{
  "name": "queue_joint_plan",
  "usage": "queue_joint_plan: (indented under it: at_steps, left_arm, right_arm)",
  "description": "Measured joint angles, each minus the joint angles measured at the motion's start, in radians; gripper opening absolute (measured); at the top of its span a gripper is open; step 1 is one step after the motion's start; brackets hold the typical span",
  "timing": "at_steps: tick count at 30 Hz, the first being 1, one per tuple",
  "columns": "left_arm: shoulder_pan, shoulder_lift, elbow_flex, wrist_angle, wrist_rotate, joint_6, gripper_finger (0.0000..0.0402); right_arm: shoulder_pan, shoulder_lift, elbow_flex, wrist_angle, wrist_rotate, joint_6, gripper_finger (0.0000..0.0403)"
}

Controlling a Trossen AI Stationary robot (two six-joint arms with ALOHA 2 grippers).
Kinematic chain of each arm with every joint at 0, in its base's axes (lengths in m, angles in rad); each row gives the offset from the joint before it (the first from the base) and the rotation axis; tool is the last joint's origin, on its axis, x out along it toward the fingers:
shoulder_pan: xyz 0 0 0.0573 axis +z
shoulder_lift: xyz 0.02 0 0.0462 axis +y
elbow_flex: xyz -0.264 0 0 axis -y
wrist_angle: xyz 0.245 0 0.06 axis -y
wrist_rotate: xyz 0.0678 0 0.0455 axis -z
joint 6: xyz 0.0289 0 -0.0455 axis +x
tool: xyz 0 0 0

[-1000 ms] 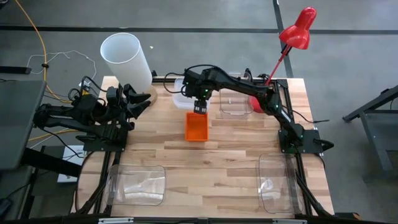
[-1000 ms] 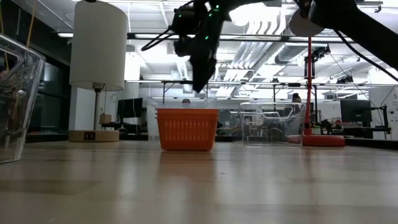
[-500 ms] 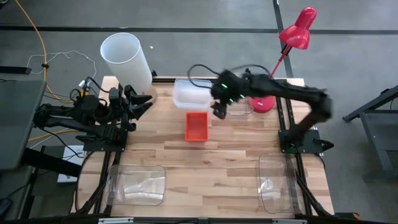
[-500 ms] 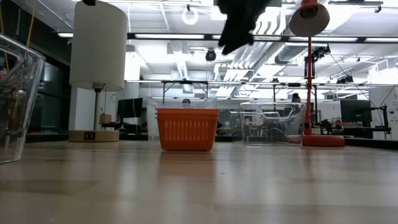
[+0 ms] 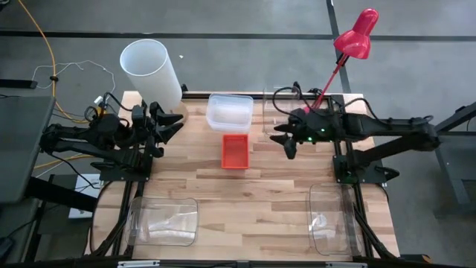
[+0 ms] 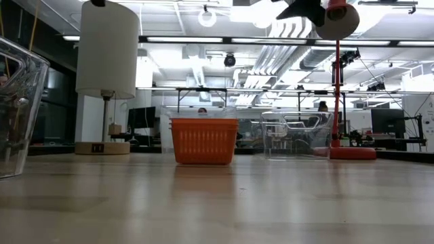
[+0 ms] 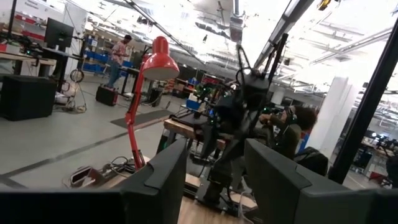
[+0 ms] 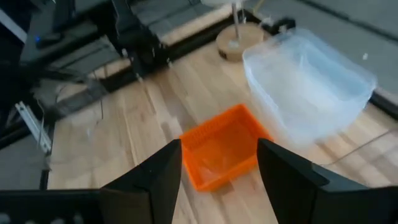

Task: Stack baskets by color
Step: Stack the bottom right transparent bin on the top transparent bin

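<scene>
swung clear of the orange basket (image 5: 235, 151) since a second ago, the right end effector (image 5: 285, 140) now hangs to its right above the tabletop (image 5: 253, 193), fingers half open and empty. orange basket sits mid-tabletop, just in front of a clear bin (image 5: 229, 112). two more clear bins (image 5: 163, 220) (image 5: 331, 219) occupy the near corners. left end effector (image 5: 169, 123) waits at the left edge, fingers apart, holding nothing.

A wooden table (image 5: 253, 190) carries a tall white cylinder lamp shade (image 5: 151, 69) at its far left corner and a red desk lamp (image 5: 355, 35) rising over its far right corner.
</scene>
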Motion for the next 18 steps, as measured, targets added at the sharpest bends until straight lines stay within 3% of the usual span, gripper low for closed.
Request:
queue_joint_plan:
  at_steps: [11,18]
  left_arm:
    - [0.000,0.049,0.000,-0.001,0.000,-0.004,0.0149]
    - [0.000,0.062,0.000,0.000,0.000,-0.045,0.0149]
  right_arm:
    - [0.023,-0.016,0.000,0.069,-0.014,0.027,0.0194]
    - [0.043,0.000,0.040,0.037,-0.166,0.275,0.0194]
